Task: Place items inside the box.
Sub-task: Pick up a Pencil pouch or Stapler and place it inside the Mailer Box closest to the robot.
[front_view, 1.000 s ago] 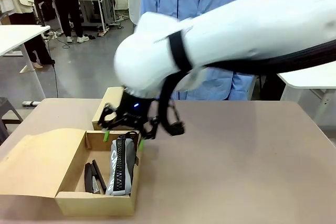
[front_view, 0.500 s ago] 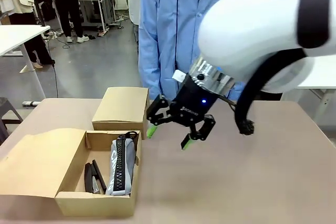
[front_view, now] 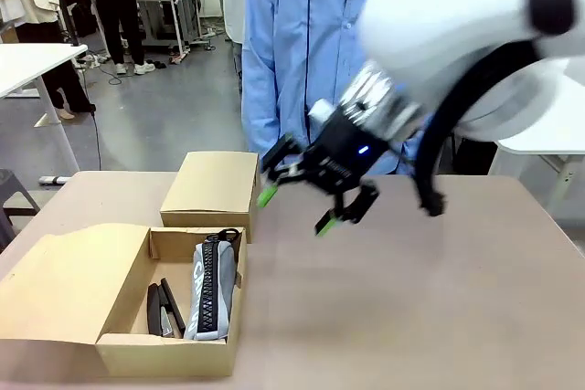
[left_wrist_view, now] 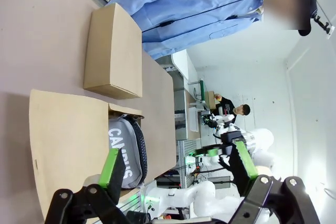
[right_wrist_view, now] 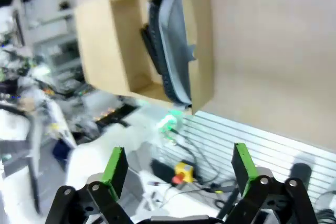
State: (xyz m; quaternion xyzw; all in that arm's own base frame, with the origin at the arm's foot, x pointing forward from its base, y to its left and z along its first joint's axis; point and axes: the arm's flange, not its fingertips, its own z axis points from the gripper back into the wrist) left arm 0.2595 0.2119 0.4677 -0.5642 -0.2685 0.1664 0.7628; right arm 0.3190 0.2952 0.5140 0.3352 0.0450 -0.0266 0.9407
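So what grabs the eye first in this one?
The big white right arm sweeping in from the right, its right gripper open and empty above mid-table. Below it to the left, an open cardboard box holds a grey pencil case and a black stapler, with a closed box just behind.

We see the open box (front_view: 137, 340) at the table's (front_view: 411, 299) near left, its flap (front_view: 64, 285) spread to the left. In it the pencil case (front_view: 212, 289) lies along the right wall, stapler (front_view: 163, 310) just left of it. A closed box (front_view: 212, 187) sits right behind. Right gripper (front_view: 306, 198) hangs above the table, right of the closed box, the person (front_view: 306, 52) behind it
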